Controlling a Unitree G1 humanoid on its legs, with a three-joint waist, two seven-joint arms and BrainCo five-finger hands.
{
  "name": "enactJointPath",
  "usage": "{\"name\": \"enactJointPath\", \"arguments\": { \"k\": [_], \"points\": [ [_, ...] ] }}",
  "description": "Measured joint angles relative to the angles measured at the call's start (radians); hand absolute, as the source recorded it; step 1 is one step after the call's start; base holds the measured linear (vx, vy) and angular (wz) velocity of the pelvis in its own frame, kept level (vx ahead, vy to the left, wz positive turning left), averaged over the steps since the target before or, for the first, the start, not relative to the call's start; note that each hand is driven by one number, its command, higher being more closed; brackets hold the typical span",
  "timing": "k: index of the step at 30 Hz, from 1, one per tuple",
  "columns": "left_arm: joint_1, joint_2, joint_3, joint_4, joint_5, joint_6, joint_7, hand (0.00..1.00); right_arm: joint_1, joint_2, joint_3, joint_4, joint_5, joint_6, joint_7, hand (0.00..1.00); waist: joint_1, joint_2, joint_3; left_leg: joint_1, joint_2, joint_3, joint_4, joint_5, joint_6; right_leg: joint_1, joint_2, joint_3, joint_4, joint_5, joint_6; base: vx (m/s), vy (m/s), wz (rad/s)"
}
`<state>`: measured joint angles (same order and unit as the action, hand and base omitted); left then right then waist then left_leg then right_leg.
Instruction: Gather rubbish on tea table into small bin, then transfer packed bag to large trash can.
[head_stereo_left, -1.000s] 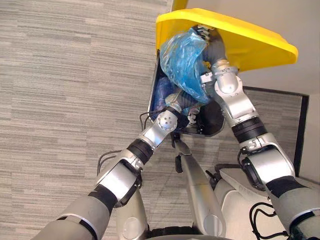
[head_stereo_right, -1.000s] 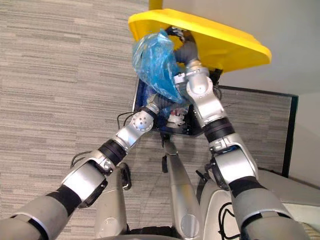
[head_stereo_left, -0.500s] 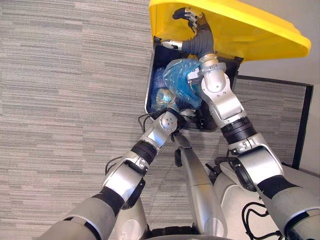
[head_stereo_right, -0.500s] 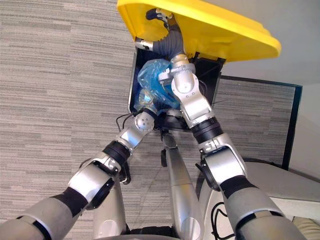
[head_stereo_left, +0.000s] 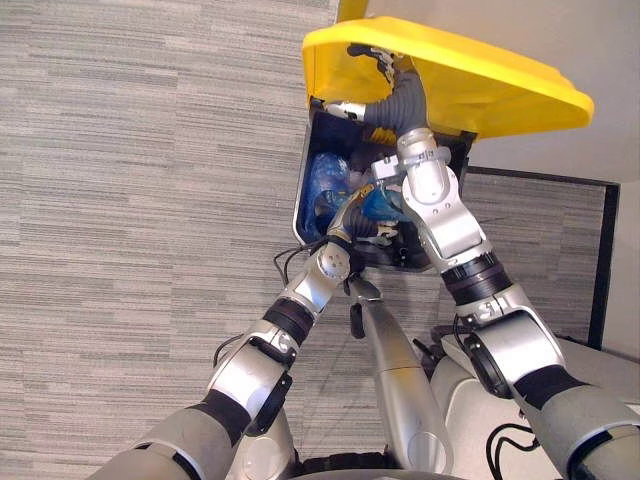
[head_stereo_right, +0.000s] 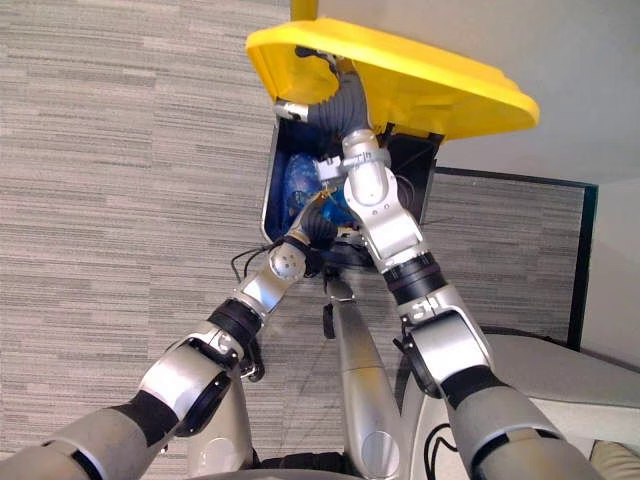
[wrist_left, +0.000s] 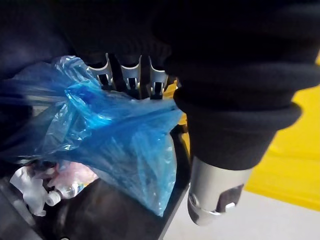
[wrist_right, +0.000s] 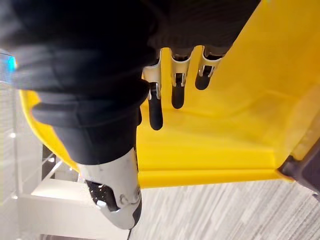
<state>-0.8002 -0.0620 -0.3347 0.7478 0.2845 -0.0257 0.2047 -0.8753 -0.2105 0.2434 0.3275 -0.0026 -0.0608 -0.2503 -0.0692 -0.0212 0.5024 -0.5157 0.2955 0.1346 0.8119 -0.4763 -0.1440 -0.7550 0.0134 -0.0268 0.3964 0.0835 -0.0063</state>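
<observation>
- Both hands are at the large trash can (head_stereo_left: 303, 200), which stands on grey striped carpet (head_stereo_left: 150, 200) with its dark body open towards the robot.
- One yellow lid (head_stereo_left: 500, 85) stands tipped up above the opening, its underside facing down into the can.
- The right hand (wrist_right: 172, 85) reaches up under that lid. Its fingers (wrist_right: 156, 112) are nearly straight and spread in a row, with the dark tips against the yellow underside. They are curled round nothing and bear the lid up.
- The left hand (wrist_left: 131, 75) is down inside the mouth of the can, below the right forearm.
- Its fingers (wrist_left: 107, 75) bend down into the gathered top of the blue bag (wrist_left: 120, 135), and the plastic fans out from them in folds. The fingertips are buried in the bunched film, but the bag hangs from that hold.
- The blue bag, the task's packed bag, sits within the can's opening, between the dark walls, with its loose lower corner dangling over the black interior.
- Some pale rubbish (wrist_left: 60, 187), crumpled and partly clear, lies deeper in the can beneath the bag.
- More blue plastic (head_stereo_left: 325, 175) shows against the can's inner wall on the robot's left side.
</observation>
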Motion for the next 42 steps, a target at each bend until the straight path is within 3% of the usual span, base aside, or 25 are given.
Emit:
{"name": "enactJointPath", "arguments": {
  "k": [2,6,12,17,22,29,36,37,38,39,40,41,42],
  "points": [
    [0.026,0.012,-0.004,-0.044,-0.022,-0.002,0.017,0.0,0.057,-0.006,-0.002,-0.001,-0.014,0.0,0.005,0.0,0.007,0.0,-0.037,0.011,-0.003,0.003,-0.033,0.024,-0.007,0.006,-0.014,-0.013,0.0,-0.007,-0.002,0.03,-0.099,0.26],
    [0.067,0.04,-0.031,-0.107,-0.072,-0.024,0.016,0.0,0.177,-0.026,-0.037,-0.001,-0.042,0.0,0.022,0.0,0.028,0.0,-0.05,0.08,-0.019,-0.023,-0.094,0.059,-0.022,0.068,-0.034,-0.044,0.008,-0.034,-0.006,0.03,-0.063,0.34],
    [0.246,0.16,-0.043,-0.229,-0.162,-0.077,-0.022,0.0,0.367,-0.072,-0.108,0.058,-0.051,0.001,0.046,0.0,0.03,0.001,-0.083,0.178,-0.057,-0.083,-0.182,0.106,-0.031,0.192,-0.072,-0.098,-0.027,-0.053,0.006,0.0,-0.017,0.37],
    [0.522,0.251,0.066,-0.287,-0.205,-0.092,-0.075,0.0,0.499,-0.081,-0.147,0.099,-0.088,0.001,0.082,0.0,0.04,0.006,-0.112,0.264,-0.064,-0.091,-0.235,0.114,-0.026,0.281,-0.072,-0.107,-0.072,-0.049,0.021,-0.01,0.005,0.08],
    [0.708,0.271,0.201,-0.285,-0.246,-0.1,-0.103,0.0,0.576,-0.079,-0.179,0.144,-0.109,0.001,0.112,0.0,0.057,0.01,-0.134,0.324,-0.071,-0.074,-0.261,0.125,-0.023,0.32,-0.077,-0.098,-0.067,-0.054,0.029,0.02,0.01,-0.04],
    [0.833,0.27,0.415,0.001,-0.255,-0.093,-0.116,0.0,0.65,-0.069,-0.233,0.183,-0.125,0.001,0.147,0.0,0.063,0.021,-0.169,0.425,-0.102,-0.054,-0.277,0.126,-0.005,0.399,-0.093,-0.081,-0.067,-0.057,0.04,-0.02,0.018,-0.05],
    [0.899,0.238,0.465,0.088,-0.255,-0.086,-0.113,0.0,0.735,-0.01,-0.26,0.259,-0.125,0.001,0.157,0.0,0.083,0.001,-0.178,0.454,-0.151,0.011,-0.254,0.137,0.037,0.417,-0.133,-0.029,-0.102,-0.033,0.108,-0.13,0.054,-0.21],
    [0.902,0.229,0.473,0.091,-0.256,-0.087,-0.113,0.0,0.761,0.012,-0.262,0.276,-0.125,0.001,0.165,0.0,0.085,0.003,-0.181,0.453,-0.13,0.024,-0.262,0.148,0.05,0.402,-0.142,-0.045,-0.058,-0.06,0.114,-0.21,-0.047,-0.25],
    [0.91,0.217,0.496,0.118,-0.256,-0.077,-0.113,0.0,0.804,0.066,-0.267,0.318,-0.125,0.005,0.169,0.0,0.08,-0.015,-0.19,0.447,-0.118,0.031,-0.263,0.163,0.041,0.321,-0.158,-0.056,0.255,-0.122,0.04,-0.19,-0.086,-0.21],
    [0.913,0.213,0.496,0.123,-0.256,-0.069,-0.113,0.0,0.83,0.084,-0.273,0.322,-0.125,0.008,0.17,0.0,0.081,-0.017,-0.194,0.448,-0.111,0.03,-0.265,0.166,0.035,0.313,-0.159,-0.057,0.375,-0.15,0.031,-0.14,-0.103,-0.14],
    [0.92,0.212,0.496,0.124,-0.256,-0.064,-0.112,0.0,0.853,0.1,-0.281,0.329,-0.125,0.01,0.17,0.0,0.083,-0.013,-0.195,0.449,-0.104,0.029,-0.269,0.169,0.029,0.315,-0.161,-0.057,0.47,-0.177,0.027,-0.05,-0.136,-0.04],
    [0.935,0.209,0.496,0.123,-0.256,-0.059,-0.111,0.0,0.885,0.121,-0.287,0.338,-0.125,0.016,0.169,0.0,0.083,-0.028,-0.212,0.444,-0.101,0.027,-0.275,0.175,0.019,0.329,-0.176,-0.049,0.577,-0.212,0.028,-0.03,-0.205,-0.05],
    [0.943,0.198,0.496,0.122,-0.256,-0.051,-0.11,0.0,0.92,0.135,-0.295,0.344,-0.125,0.022,0.169,0.0,0.086,-0.048,-0.231,0.431,-0.099,0.022,-0.275,0.179,0.011,0.372,-0.192,-0.016,0.614,-0.299,0.062,-0.03,-0.311,0.09]
  ]
}}
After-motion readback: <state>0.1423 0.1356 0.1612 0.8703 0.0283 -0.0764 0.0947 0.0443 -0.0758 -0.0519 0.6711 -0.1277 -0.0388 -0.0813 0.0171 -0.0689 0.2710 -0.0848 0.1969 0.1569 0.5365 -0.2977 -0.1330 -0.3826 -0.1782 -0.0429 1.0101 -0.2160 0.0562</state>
